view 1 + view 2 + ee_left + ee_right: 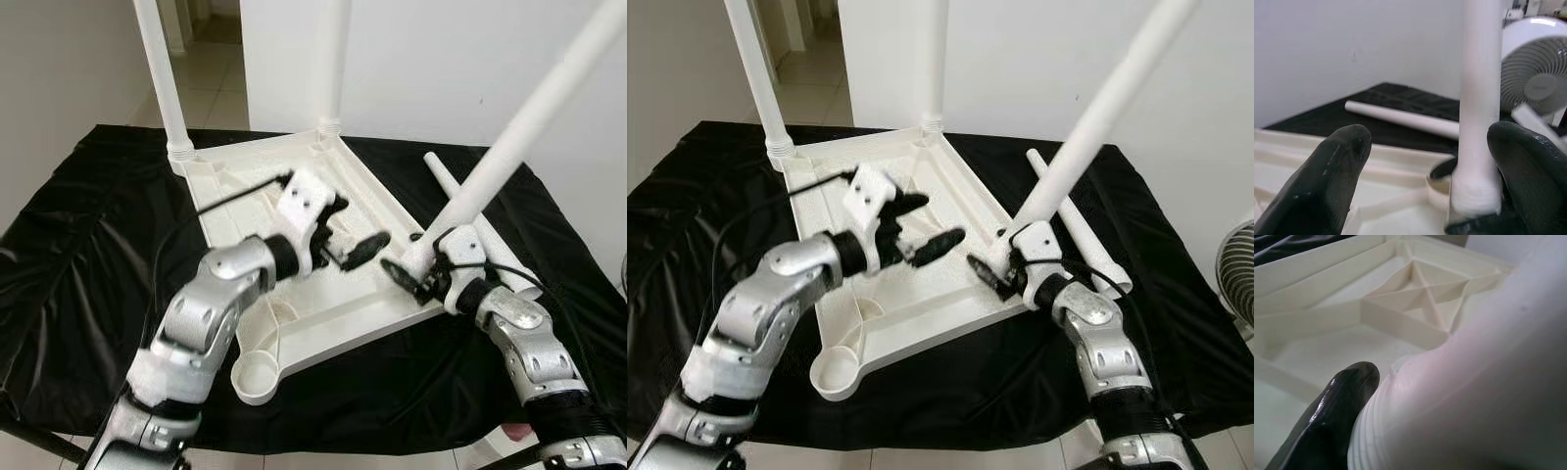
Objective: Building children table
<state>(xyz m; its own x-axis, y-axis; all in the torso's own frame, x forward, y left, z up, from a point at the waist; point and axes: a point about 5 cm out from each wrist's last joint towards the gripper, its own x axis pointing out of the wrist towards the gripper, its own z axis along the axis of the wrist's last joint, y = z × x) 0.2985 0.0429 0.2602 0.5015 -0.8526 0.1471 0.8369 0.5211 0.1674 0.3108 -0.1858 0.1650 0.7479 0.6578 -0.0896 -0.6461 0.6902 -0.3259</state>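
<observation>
Gripping the lower end of a white table leg (509,147), the right end effector (416,279) sits at the near right corner of the upturned white tabletop (323,245), its black fingers (1327,416) pressed against the leg's threaded end. That leg leans up and away to the right, its foot at the corner socket (whether it is seated there cannot be told). The left end effector (358,240) hovers over the middle of the tabletop's ribbed underside with its fingers (1327,171) spread apart and nothing between them, pointing toward the held leg.

Two more legs (162,73) stand upright in the far corners of the tabletop. The near left corner socket (257,372) has no leg in it. A fourth leg (480,230) lies loose on the black cloth (78,245) covering the worktop, just beyond the right end effector. A white fan (1239,269) stands at the right edge, past the worktop.
</observation>
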